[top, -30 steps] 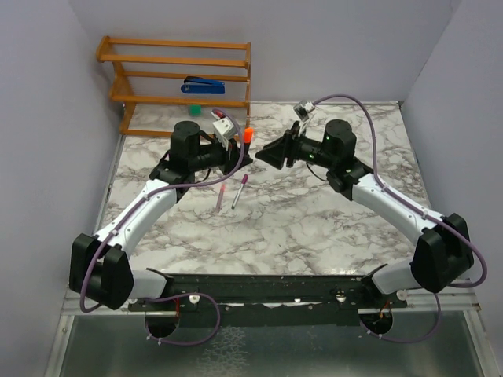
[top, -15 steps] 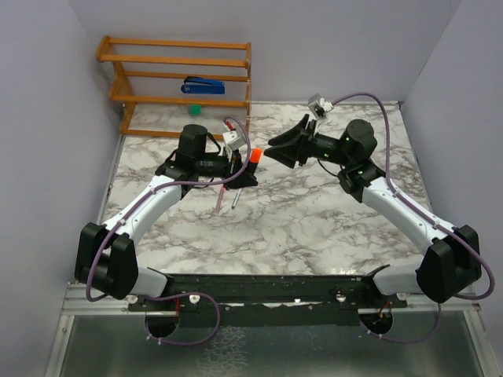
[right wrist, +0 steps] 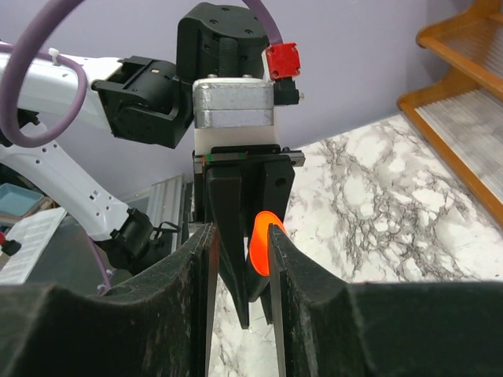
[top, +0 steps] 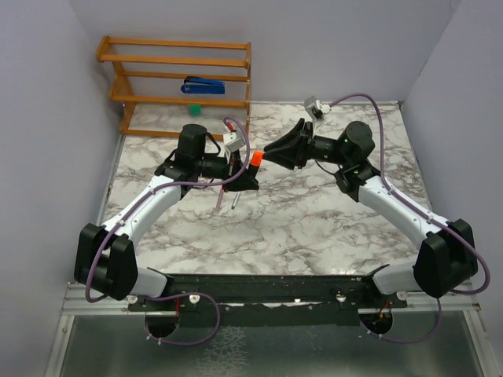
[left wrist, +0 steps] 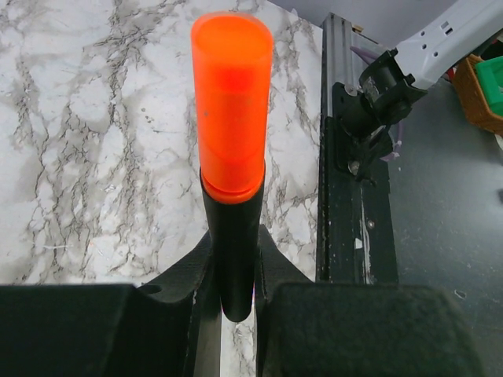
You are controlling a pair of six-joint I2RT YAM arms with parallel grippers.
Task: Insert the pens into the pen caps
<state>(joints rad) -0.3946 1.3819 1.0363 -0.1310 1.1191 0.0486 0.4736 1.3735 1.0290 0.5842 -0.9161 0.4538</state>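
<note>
Marble tabletop [top: 314,228] lies open on the base side of both claws and stretches from the right gripper [top: 270,149] out to the right-hand wall. Behind the left gripper [top: 250,171], toward the back-left corner, a wooden rack [top: 177,75] holds a blue stapler [top: 204,82] and a green ball [top: 194,109]. Lilac walls close in the left, back and right edges.

The left gripper is clamped on the black marker [left wrist: 236,251], held up off the table. An orange cap [left wrist: 230,102] covers the marker's forward end. The marker's long axis runs straight out between the left fingers, cap end leading and aimed at the right gripper. From above it slants toward the back and slightly right.

The right gripper faces it with its jaws partly closed, tips just beside the cap. Its wrist view frames the cap between its fingers. The left wrist view shows nothing touching the cap.

Below the left gripper, on the base side, the slim pink pen [top: 218,203] and the slim silver-grey pen [top: 234,201] lie side by side on the marble. That claw hides their far ends.

A second ago the left gripper held the marker further back, nearer the rack, and both slim pens showed in full. It has since come toward the bases and to the right, over them. The right arm has risen, its claw now pointing about level at the cap. Over the last half second little has shifted.
</note>
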